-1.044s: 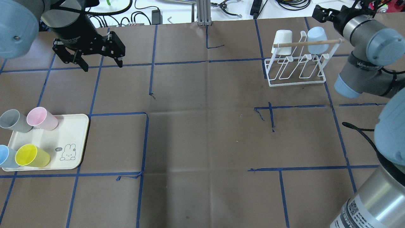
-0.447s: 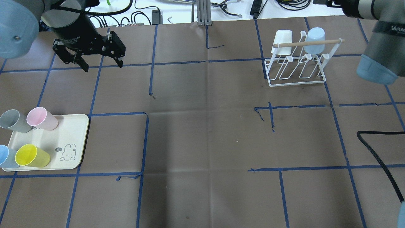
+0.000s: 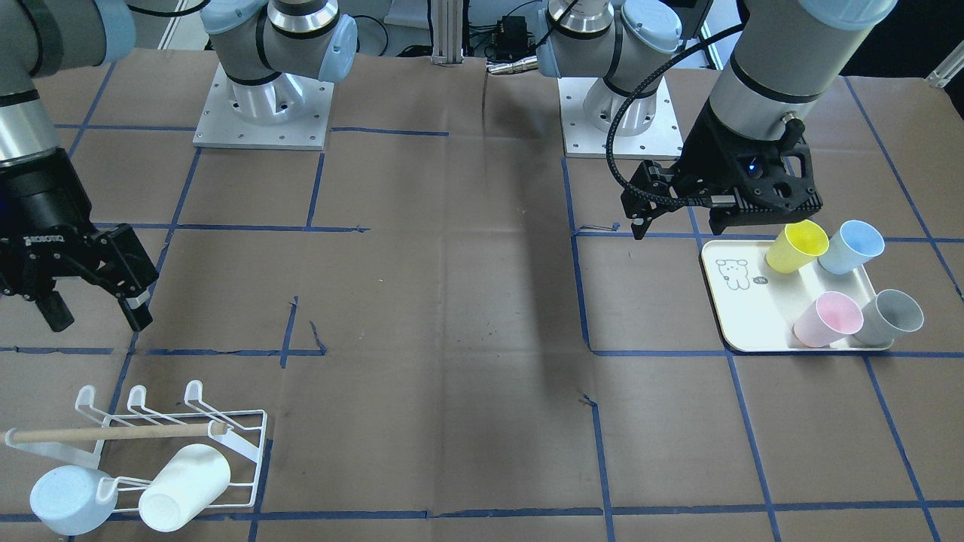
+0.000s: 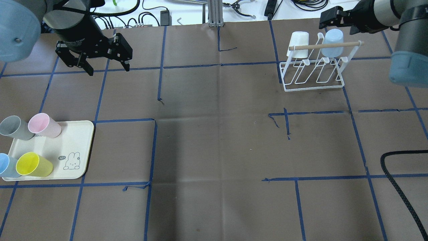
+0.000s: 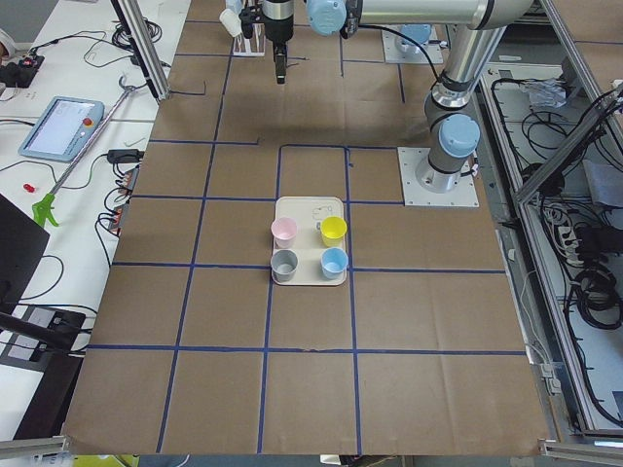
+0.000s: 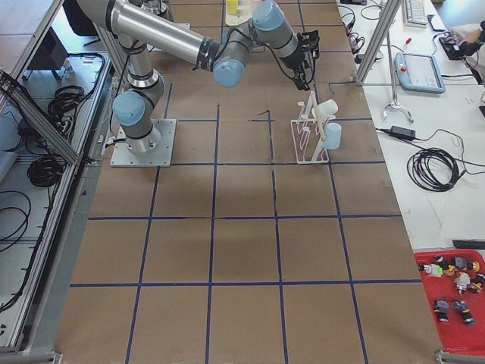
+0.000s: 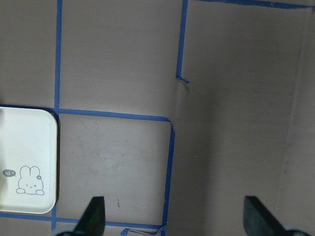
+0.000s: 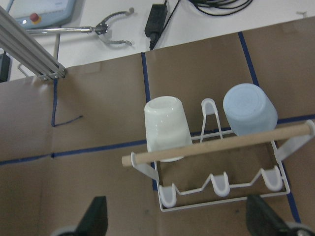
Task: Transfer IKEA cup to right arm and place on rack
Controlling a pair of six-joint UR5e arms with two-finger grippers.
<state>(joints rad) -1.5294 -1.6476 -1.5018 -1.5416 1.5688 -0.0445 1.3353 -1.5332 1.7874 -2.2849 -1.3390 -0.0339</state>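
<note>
Front view shows right hand (image 3: 98, 320) spread wide, empty, plainer than overhead; left hand (image 4: 109, 71) likewise.

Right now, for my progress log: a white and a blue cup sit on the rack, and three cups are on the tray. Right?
No: the tray holds four: grey cup, pink cup, yellow cup, blue cup, as the overhead exterior view shows. The rest is right.

A cream tray (image 4: 75, 135) with a rabbit drawing (image 4: 71, 161) is lying near the left edge of the brown-papered table (image 4: 214, 134). An aluminium post (image 4: 215, 13) is standing at the far edge, with black cables (image 4: 147, 18) trailing beside it.
</note>
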